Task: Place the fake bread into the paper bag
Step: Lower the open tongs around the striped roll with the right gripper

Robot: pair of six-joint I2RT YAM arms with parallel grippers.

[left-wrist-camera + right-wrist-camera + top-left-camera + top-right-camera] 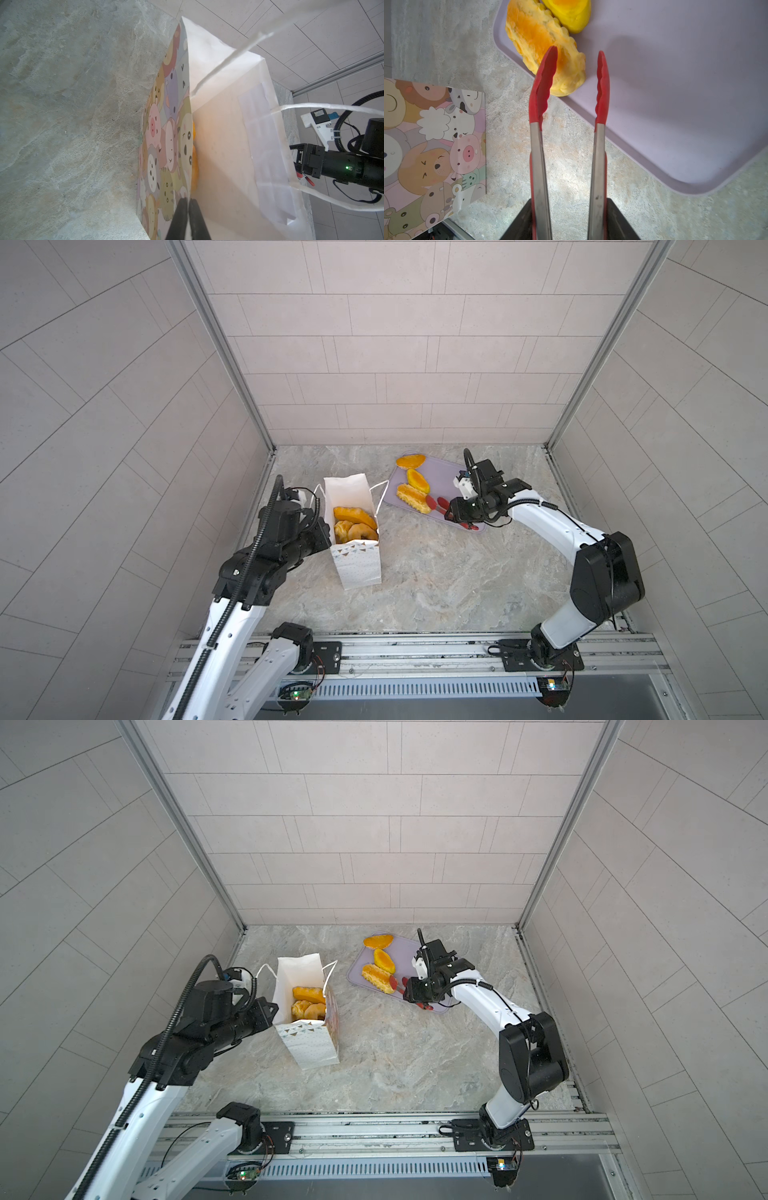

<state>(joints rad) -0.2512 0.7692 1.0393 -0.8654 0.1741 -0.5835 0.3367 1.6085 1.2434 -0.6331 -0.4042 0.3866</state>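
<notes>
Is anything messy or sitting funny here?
Nothing looks spilled or broken. The striped roll lies slanted right at the rim of the lilac tray, next to the red tongs. The paper bag stands upright.

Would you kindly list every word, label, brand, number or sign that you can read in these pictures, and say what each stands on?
No text can be read in any view.
On the white paper bag: pastel cartoon animal faces only, no words.
On the small dark sticker on the white camera mount: too blurred to read.
On the flat lilac tray and the red-tipped metal tongs: no markings show.
</notes>
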